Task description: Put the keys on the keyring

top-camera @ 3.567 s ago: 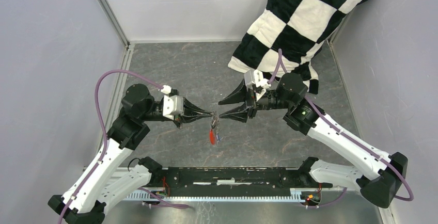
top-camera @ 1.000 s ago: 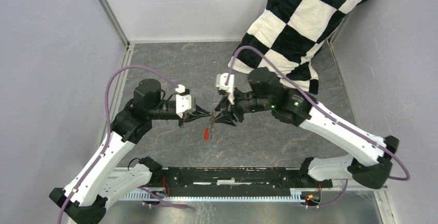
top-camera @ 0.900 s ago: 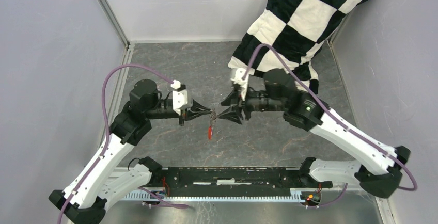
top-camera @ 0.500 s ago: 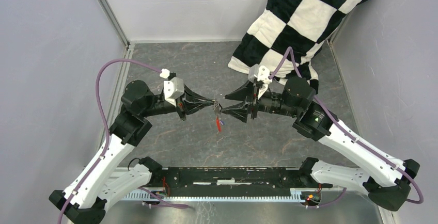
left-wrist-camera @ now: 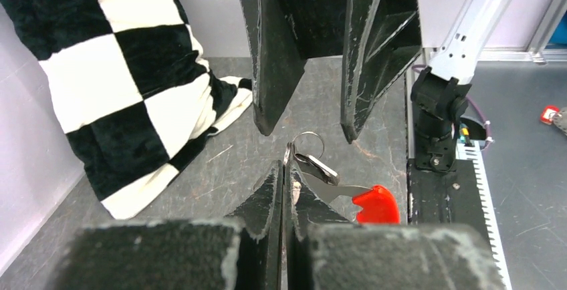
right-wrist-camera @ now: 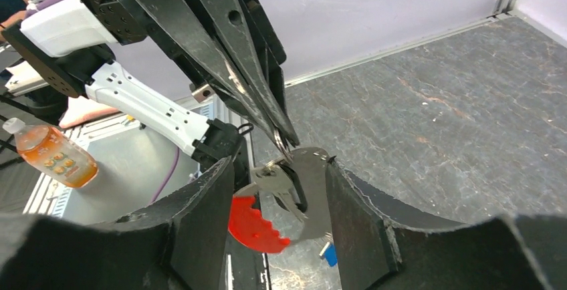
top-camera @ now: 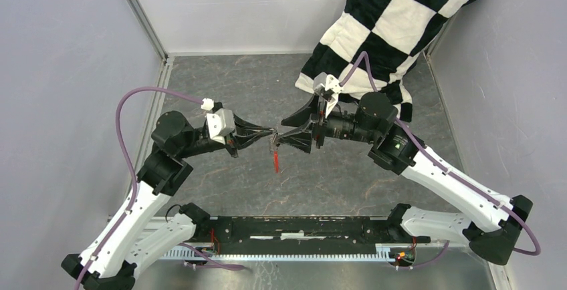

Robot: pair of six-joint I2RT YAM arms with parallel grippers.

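My left gripper is shut on the thin metal keyring and holds it above the floor. From the ring hang a silver key, a flat silver plate and the red tag, which also shows in both wrist views. A blue key head shows below the plate; I cannot tell whether it hangs on the ring. No black key head is clear. My right gripper is open, its two fingers on either side of the hanging bunch, tip to tip with the left gripper.
A black-and-white checkered cushion leans in the back right corner, close behind the right arm. Grey walls close the sides. The arms' base rail runs along the near edge. An orange drink bottle stands outside the cell.
Both grippers have shifted slightly toward the back with the bunch between them. The left stays shut on the ring and the right stays open. The red tag has swung a little.
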